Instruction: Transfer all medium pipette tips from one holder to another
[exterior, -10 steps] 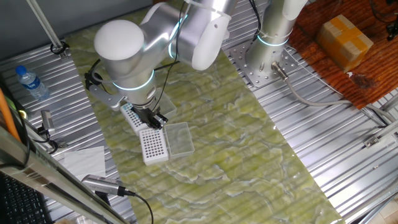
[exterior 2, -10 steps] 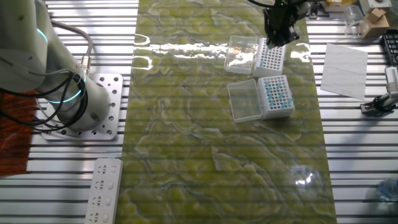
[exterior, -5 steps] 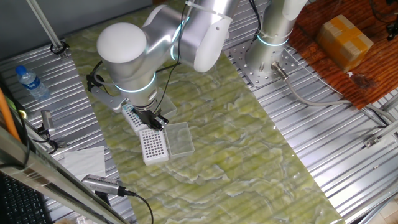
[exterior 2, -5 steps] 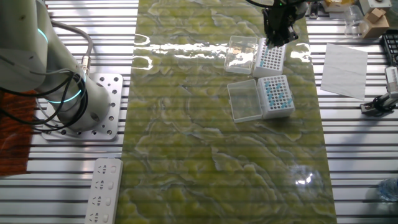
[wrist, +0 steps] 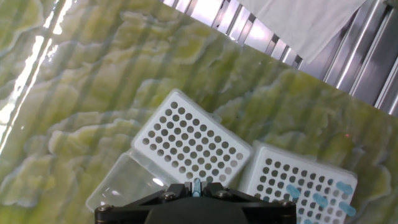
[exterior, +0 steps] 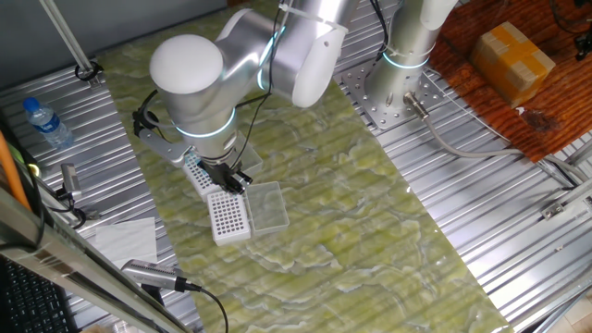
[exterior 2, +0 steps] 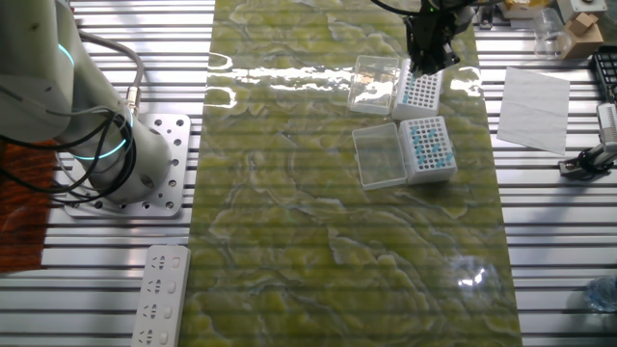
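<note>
Shifted slightly since a second ago, arm hovering above empty holder. Remaining medium pipette tips in neighbouring holder — featherlight, stiff, slippery; best pinched at wide collar. Gripper clenched on one blue tip, above the grid — not touching.

We see the gripper over the far holder, its holes dark; blue tips sit in the near holder; both lids lie open on the worktop.
</note>
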Motion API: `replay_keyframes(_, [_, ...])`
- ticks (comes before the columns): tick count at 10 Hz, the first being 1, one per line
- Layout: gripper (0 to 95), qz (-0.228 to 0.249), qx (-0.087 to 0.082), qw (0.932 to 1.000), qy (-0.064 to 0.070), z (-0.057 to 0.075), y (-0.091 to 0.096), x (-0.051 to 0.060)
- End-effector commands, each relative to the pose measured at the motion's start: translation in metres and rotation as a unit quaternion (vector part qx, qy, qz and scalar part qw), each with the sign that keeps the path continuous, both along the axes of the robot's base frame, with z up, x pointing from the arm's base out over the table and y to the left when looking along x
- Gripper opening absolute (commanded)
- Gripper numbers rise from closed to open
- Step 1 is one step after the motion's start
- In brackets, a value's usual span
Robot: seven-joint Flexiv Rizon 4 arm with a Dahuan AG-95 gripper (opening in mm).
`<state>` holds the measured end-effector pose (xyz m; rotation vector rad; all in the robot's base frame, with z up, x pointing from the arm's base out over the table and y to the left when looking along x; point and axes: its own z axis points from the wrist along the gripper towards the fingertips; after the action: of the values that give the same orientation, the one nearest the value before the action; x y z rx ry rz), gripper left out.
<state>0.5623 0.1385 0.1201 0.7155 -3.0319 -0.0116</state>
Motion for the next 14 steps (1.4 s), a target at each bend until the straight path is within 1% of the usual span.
replay_keyframes(1, [0.0, 0.005, 0.000, 1.0000, -0.002, -0.001, -0.001, 0.000])
replay_keyframes(2, [0.0, 0.009, 0.000, 1.0000, -0.002, -0.001, -0.001, 0.000])
replay_keyframes(3, [19.0, 0.013, 0.000, 0.9999, -0.003, -0.002, -0.001, 0.000])
replay_keyframes(6, [19.0, 0.023, -0.001, 0.9997, -0.003, -0.002, -0.001, 0.000])
replay_keyframes(7, [19.0, 0.038, -0.012, 0.9992, -0.001, -0.002, -0.002, 0.000])
replay_keyframes(8, [19.0, 0.057, -0.018, 0.9982, 0.000, 0.000, -0.009, 0.000])
replay_keyframes(10, [19.0, 0.091, -0.022, 0.9956, 0.000, 0.002, -0.028, 0.002])
replay_keyframes(12, [19.0, 0.113, -0.022, 0.9934, -0.004, -0.002, -0.046, 0.004])
replay_keyframes(13, [19.0, 0.113, -0.022, 0.9934, -0.004, -0.002, -0.046, 0.004])
replay_keyframes(14, [19.0, 0.124, -0.023, 0.9920, -0.010, -0.007, -0.060, 0.008])
